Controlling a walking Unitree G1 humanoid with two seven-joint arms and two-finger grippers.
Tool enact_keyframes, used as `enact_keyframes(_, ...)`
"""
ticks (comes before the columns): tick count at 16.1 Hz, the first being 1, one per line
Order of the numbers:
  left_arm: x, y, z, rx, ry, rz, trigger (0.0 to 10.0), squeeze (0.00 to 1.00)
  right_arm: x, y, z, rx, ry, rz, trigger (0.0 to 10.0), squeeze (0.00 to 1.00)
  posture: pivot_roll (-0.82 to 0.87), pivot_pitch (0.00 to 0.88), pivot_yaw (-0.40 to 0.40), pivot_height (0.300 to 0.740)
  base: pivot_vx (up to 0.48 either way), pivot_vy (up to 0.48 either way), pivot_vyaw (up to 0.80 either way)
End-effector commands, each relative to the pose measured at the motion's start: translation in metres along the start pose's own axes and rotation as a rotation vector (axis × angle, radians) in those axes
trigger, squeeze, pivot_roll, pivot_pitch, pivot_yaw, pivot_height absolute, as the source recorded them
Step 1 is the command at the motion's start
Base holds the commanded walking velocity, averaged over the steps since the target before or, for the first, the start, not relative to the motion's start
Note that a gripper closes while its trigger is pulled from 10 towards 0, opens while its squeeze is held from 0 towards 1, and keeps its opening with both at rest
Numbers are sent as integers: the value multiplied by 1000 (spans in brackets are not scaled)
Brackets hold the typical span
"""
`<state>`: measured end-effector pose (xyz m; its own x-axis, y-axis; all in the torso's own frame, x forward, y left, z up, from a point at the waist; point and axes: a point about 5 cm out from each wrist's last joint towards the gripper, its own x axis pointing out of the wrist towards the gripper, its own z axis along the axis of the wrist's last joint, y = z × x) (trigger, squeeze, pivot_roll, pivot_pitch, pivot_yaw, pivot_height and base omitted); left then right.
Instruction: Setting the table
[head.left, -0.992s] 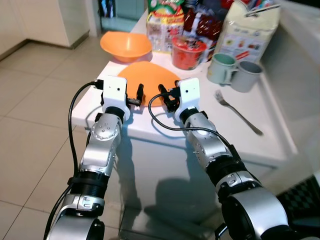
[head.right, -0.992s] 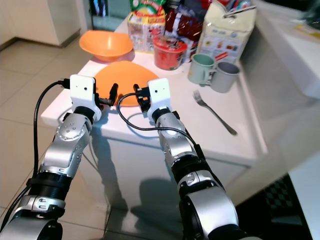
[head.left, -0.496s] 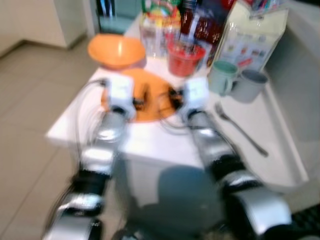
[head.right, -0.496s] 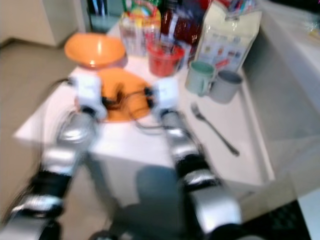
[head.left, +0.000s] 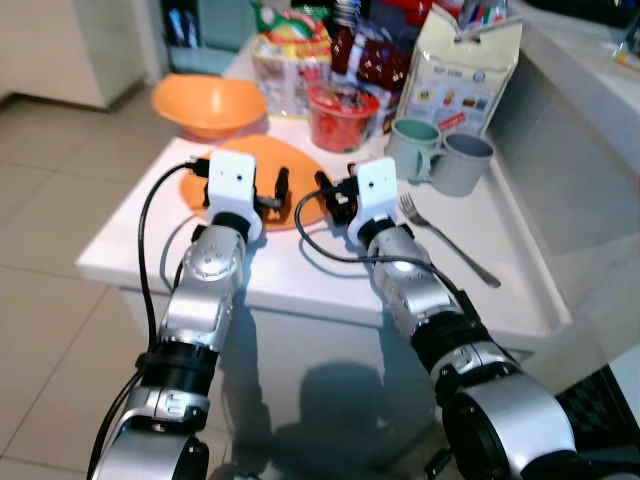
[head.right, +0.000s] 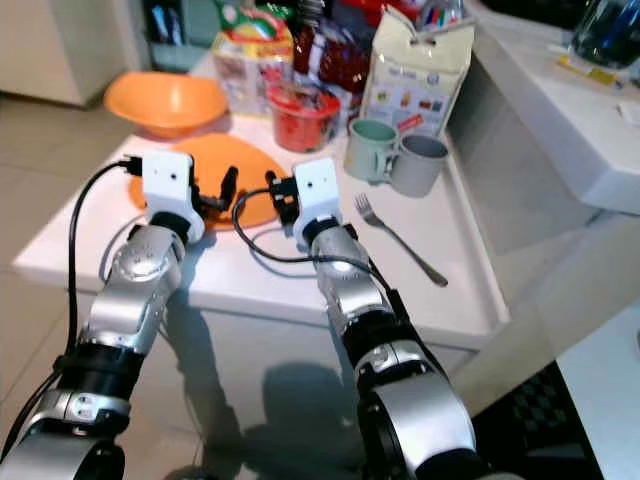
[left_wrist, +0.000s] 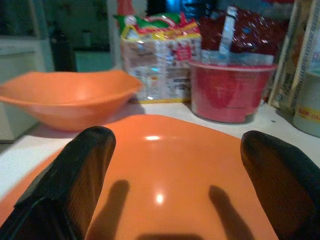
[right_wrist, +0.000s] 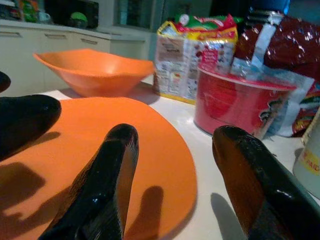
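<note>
Reaching out over the white surface (head.left: 300, 275), both hands hang just above the flat orange plate (head.left: 300, 165). The left hand (head.left: 281, 188) is over the near side of the plate, and its two black fingers (left_wrist: 75, 175) are spread wide with nothing between them. The right hand (head.left: 327, 190) is over the plate's near right edge, close beside the left hand. Its fingers (right_wrist: 107, 185) are also spread wide and hold nothing. Small dark shadows of the fingers fall on the plate under each hand.

Past the left hand, farther along the surface, sits an orange bowl (head.left: 208, 102), a bit apart from the plate. Past both hands, behind the plate, stands a red cup with a paper lid (head.left: 343, 115). A clear pack of snacks (head.left: 290, 68) and a dark red bag (head.left: 385, 60) stand behind that.

Off to the right of the right hand are two mugs side by side, a green mug (head.left: 412, 147) and a grey mug (head.left: 458, 163). A tall white bag (head.left: 465, 70) stands behind them. A silver fork (head.left: 445, 238) lies flat on the surface just right of the right hand's arm, in front of the mugs.
</note>
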<state>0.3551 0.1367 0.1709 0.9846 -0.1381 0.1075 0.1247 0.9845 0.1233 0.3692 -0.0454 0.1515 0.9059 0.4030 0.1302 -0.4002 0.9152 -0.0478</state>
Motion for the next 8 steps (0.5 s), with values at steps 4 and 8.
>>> enact_keyframes(4, 1, -4, 1, 7, 0, -11, 10000, 0, 0, -5, 1, -3, -4, -13, 10000, 0, 201, 0, -104, 740, 0, 0, 0)
enact_keyframes(8, 1, -3, 2, 8, -3, -10, 10000, 0, 0, -5, 1, 0, -6, -18, 10000, 0, 200, 0, -103, 740, 0, 0, 0)
